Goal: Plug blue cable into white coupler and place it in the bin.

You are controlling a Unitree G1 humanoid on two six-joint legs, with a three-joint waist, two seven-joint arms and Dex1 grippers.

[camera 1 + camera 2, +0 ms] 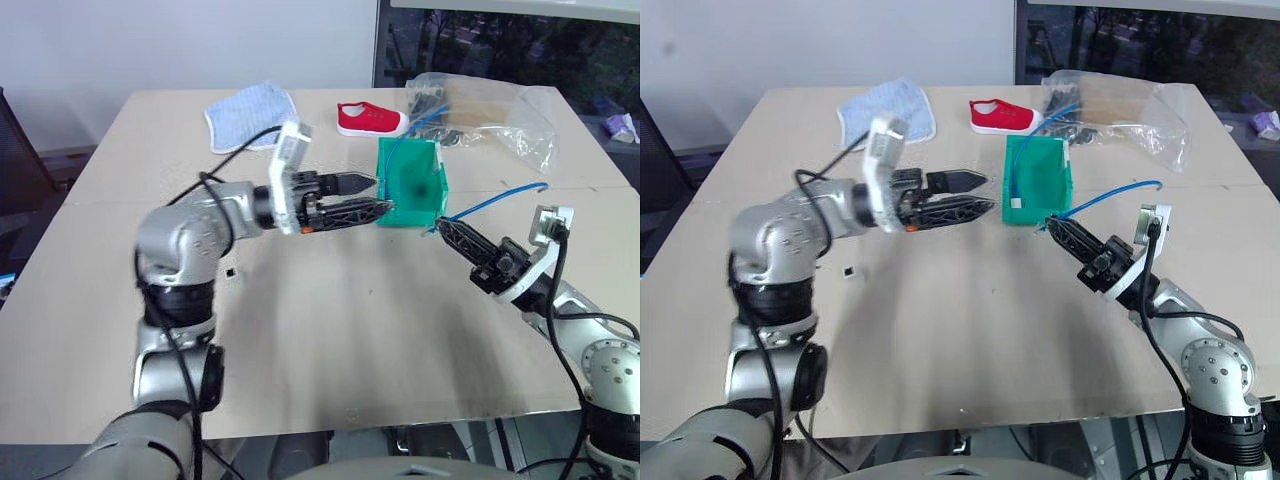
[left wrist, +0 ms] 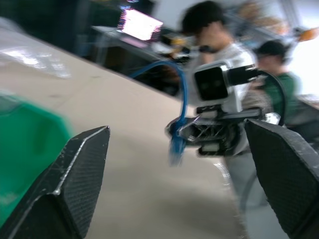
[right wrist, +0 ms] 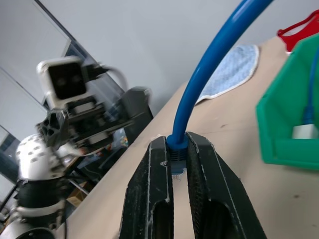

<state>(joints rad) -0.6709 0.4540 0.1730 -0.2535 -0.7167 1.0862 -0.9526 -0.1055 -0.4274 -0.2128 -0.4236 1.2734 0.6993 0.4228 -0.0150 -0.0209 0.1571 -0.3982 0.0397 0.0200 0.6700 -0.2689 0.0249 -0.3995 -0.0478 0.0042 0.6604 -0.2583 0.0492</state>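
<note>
Right gripper [image 3: 179,164] is clamped on the blue cable [image 3: 209,74] at its plug end. Left gripper [image 1: 365,198] stands apart, empty, beside the bin [image 1: 412,185]. A small white block, possibly the white coupler [image 3: 303,131], lies inside.

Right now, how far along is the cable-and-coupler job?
Done: nothing certain. In hand: the right gripper is shut on the thin light-blue network cable just behind its bare plug. The left gripper is open and empty beside the green plastic bin. Left: a tiny white cube with a dark socket, likely the coupler, lies unplugged on the table. Mate them, then bin them.
</note>
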